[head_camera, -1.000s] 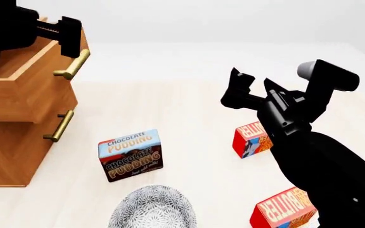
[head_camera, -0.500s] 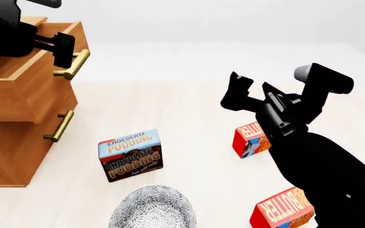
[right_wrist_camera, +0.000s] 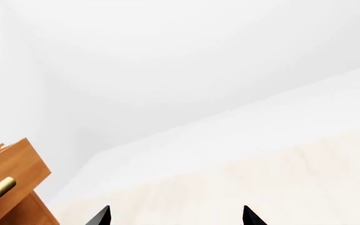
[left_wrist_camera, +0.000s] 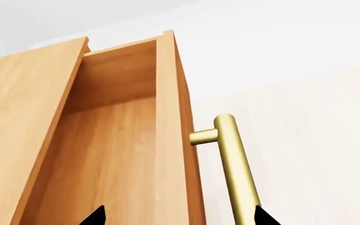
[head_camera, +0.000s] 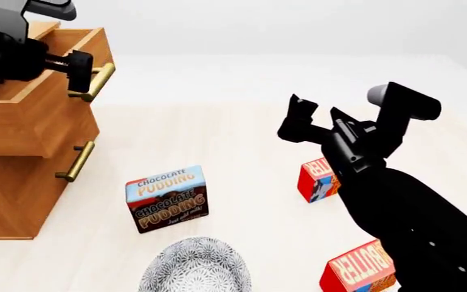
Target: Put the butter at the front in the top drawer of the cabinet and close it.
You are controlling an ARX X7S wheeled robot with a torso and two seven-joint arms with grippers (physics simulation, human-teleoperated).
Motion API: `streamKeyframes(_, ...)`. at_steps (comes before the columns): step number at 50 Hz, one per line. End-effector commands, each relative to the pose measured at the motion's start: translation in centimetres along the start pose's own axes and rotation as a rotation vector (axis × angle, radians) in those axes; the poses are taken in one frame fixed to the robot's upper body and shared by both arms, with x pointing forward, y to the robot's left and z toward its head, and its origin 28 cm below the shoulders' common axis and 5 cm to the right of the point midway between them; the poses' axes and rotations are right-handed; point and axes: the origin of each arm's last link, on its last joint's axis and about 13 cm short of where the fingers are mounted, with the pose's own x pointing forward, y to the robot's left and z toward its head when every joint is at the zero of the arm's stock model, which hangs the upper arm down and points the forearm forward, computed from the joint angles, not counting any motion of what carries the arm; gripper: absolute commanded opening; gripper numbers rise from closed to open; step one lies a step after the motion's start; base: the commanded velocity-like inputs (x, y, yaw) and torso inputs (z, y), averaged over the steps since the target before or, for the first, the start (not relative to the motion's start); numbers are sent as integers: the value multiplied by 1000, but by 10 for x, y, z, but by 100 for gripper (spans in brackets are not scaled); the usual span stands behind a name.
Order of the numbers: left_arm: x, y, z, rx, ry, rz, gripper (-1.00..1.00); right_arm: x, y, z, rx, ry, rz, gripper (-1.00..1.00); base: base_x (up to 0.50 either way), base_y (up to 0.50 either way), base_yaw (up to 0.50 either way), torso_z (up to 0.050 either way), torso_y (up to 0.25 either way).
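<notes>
At far left, the top drawer (head_camera: 31, 115) of the cabinet (head_camera: 6, 194) is seen pulled out, with the left gripper (head_camera: 78, 68) spread apart around its front panel and brass handle (left_wrist_camera: 236, 164). Near right, the butter (head_camera: 355, 271) lies on the table (head_camera: 242, 146). Above it, the right gripper (head_camera: 316, 109) is held apart, gripping nothing.

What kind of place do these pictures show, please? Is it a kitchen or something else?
Probably a simulated tabletop test scene, not a real kitchen: a pale wooden surface against blank white walls, with only a small wooden cabinet, grocery cartons such as the chocolate pudding box, and a patterned bowl.
</notes>
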Motion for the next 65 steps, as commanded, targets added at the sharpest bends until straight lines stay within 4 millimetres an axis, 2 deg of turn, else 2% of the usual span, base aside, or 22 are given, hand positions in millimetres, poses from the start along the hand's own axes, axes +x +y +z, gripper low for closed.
streamKeyframes(1, 8, 2, -10, -13, 21, -3, 100, 2, 2, -2, -2, 9, 2, 100, 0, 0, 0, 0, 0)
streamKeyframes(8, 14, 0, -19, -45, 34, -31, 100, 2, 3, -2, -6, 10, 3, 100, 0, 0, 0, 0, 0)
streamKeyframes(25, 22, -4, -26, -45, 40, -73, 100, 3, 4, -3, -6, 7, 3, 100, 0, 0, 0, 0, 0)
streamKeyframes(51, 40, -27, -31, -23, 1, -241, 100, -1, 5, 1, -17, -6, -6, 100, 0, 0, 0, -2, 0)
streamKeyframes(65, 51, -37, -41, -55, -23, -340, 100, -6, 11, 6, -36, -17, -2, 100, 0, 0, 0, -3, 0)
